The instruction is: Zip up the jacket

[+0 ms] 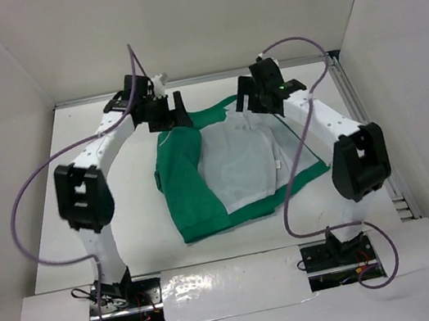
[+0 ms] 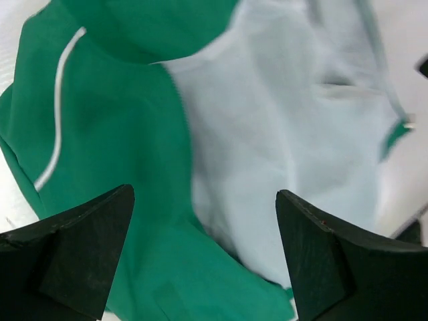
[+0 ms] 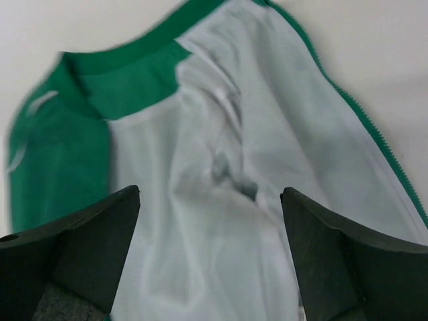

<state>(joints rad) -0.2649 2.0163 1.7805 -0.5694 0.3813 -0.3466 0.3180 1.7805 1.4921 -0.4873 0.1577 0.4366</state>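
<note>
Overhead, the jacket (image 1: pixel 191 190) lies open on the worktop (image 1: pixel 130 225) with its grey lining upward. Its collar end sits directly beneath the left fingers (image 1: pixel 169 117) and the right fingers (image 1: pixel 251 96). Left wrist view: the left fingers are spread wide and grip nothing; below them a green panel with white piping (image 2: pixel 59 107) lies toward the left tip, pale lining toward the other. Right wrist view: the right fingers are likewise apart and empty; the zip teeth (image 3: pixel 384 144) run along the green edge beyond the right tip, and the collar band lies ahead of both tips. The step in hand is probably gathering the two front edges. Done well, each pair pinches an edge close to the teeth, not the loose lining, and draws the halves flat together so the zip ends align. Bare worktop lies outboard of both pairs, giving sideways room, but the far wall (image 1: pixel 200 30) just beyond the tips limits forward reach.
</note>
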